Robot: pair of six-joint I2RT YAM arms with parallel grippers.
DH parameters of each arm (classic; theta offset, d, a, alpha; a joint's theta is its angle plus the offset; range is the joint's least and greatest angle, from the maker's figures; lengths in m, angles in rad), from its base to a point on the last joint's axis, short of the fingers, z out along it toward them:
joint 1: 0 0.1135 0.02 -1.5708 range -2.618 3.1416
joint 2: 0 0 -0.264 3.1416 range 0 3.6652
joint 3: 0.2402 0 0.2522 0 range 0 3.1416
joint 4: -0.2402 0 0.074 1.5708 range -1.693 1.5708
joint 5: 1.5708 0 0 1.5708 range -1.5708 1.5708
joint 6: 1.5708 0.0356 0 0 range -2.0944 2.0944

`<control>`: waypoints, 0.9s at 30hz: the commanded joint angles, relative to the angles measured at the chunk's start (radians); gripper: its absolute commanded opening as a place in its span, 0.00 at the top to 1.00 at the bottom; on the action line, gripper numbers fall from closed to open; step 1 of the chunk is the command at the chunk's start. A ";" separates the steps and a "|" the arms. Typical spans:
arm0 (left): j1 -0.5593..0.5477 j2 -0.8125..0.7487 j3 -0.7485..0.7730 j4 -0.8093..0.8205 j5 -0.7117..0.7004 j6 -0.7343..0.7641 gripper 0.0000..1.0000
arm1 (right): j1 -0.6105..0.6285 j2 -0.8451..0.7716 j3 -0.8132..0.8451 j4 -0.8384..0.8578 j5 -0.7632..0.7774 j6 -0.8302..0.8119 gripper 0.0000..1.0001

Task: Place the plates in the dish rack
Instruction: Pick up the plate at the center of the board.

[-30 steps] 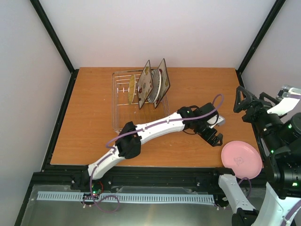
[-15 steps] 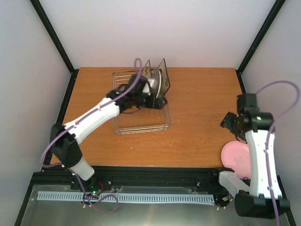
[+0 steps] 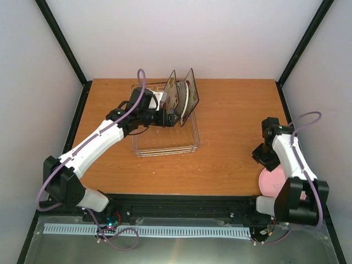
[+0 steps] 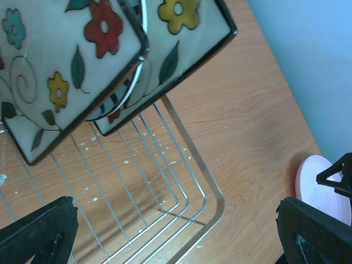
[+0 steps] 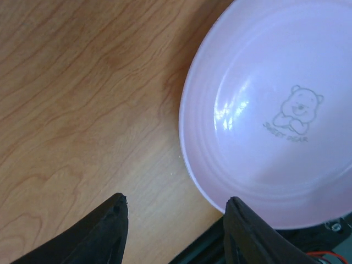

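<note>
The dish rack [image 3: 165, 152] stands at the back left of the table, its wire rim [image 4: 204, 177] also in the left wrist view. Square floral plates with dark rims [image 3: 171, 93] [image 3: 190, 94] stand upright in it, and they fill the top of the left wrist view [image 4: 55, 71] [image 4: 190, 41]. My left gripper [image 3: 170, 117] [image 4: 176, 236] hangs open over the rack just beside them, holding nothing. The round pink plate [image 3: 270, 180] [image 5: 269, 126] lies flat at the table's near right edge. My right gripper [image 3: 263, 158] [image 5: 176, 220] hovers open at its left rim, one fingertip [image 5: 242, 220] over the rim.
A round white plate edge [image 3: 181, 100] shows between the two square ones. The table's front edge and black frame rail [image 5: 203, 253] run right beside the pink plate. Bare wood [image 3: 231, 126] lies between the rack and the right arm.
The left arm swung from mid-table back to the rack and rose beside the plates. The right arm came down over the pink plate's left rim, and its jaws narrowed.
</note>
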 commanded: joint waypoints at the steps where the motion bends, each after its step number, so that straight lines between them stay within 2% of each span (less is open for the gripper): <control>1: 0.049 -0.022 -0.007 -0.012 0.040 0.066 0.00 | -0.012 0.106 -0.017 0.132 0.014 0.071 0.52; 6: 0.114 -0.008 -0.010 -0.026 0.057 0.097 0.00 | -0.016 0.232 0.002 0.171 0.065 0.060 0.52; 11: 0.168 0.017 -0.004 -0.025 0.077 0.105 0.00 | -0.055 0.285 -0.035 0.213 0.062 0.046 0.52; 22: 0.185 0.056 0.049 -0.051 0.037 0.141 0.00 | -0.096 0.432 -0.047 0.305 0.071 0.019 0.53; 27: 0.203 0.075 0.057 -0.062 0.030 0.143 0.00 | -0.096 0.514 -0.043 0.346 0.063 0.013 0.72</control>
